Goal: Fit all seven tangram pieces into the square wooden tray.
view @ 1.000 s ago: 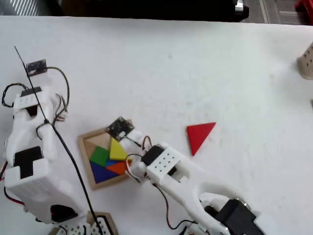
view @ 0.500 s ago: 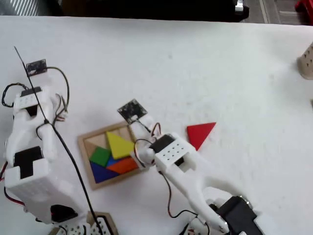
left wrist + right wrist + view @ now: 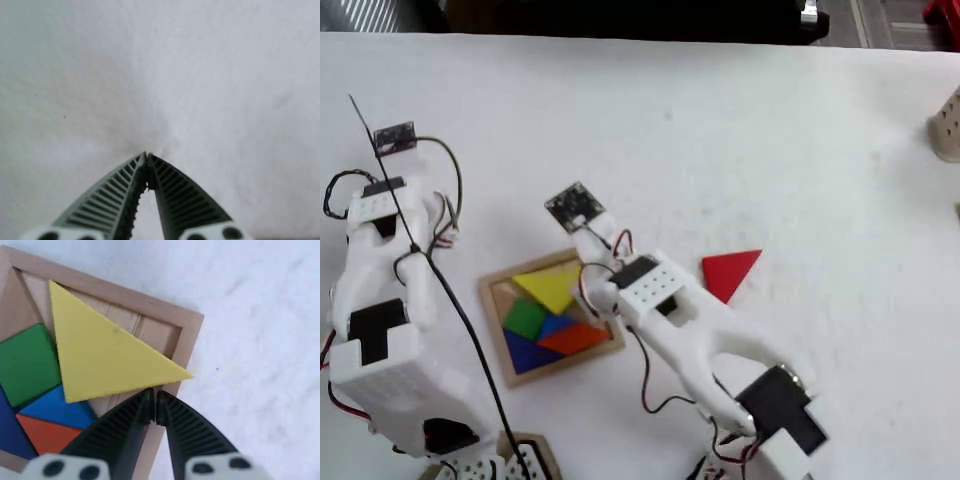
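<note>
Hovering at the tray's right rim, the right claw [image 3: 154,401] has its fingers pressed together and grips nothing; its tips sit just beside a short edge of the yellow triangle [image 3: 100,352], and contact cannot be judged. The square wooden tray [image 3: 494,325] lies on the white desk [image 3: 720,130], turned a little so one corner points away from the arms. The yellow triangle occupies the tray's far part, over bare wood floor, but one sharp corner pokes out across the rim, so it is not fully seated. Beside it in the tray are a green square [image 3: 25,362], a light blue piece [image 3: 55,410], an orange piece [image 3: 47,434] and a dark blue piece [image 3: 520,352], packed touching one another in the near half. The red triangle [image 3: 726,274] lies flat on the desk outside the tray, on the far side of the right arm [image 3: 665,305]. The left arm [image 3: 380,300] stands at the desk's left side, apart from the tray. The left claw [image 3: 147,167] is shut tip to tip over bare desk and holds nothing.
</note>
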Tool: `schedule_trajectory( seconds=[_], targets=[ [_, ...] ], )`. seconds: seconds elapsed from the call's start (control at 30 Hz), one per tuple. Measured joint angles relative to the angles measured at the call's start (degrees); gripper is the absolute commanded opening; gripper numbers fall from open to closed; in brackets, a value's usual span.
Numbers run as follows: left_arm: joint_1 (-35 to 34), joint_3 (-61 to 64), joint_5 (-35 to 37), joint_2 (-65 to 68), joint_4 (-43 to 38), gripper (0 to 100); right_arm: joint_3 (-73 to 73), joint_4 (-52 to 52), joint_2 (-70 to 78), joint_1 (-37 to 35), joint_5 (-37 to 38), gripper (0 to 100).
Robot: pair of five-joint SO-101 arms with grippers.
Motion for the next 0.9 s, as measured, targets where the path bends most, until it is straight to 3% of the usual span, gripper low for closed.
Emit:
schedule_trajectory(
  seconds=[0.6,0.9],
  targets=[
    [0.09,0.00,0.00,0.00,0.09,2,-2.81,5.19,0.44,0.09,0.00,1.8],
    [0.09,0.00,0.00,0.00,0.09,2,-2.73,1.32,0.44,0.18,0.18,1.8]
  ],
)
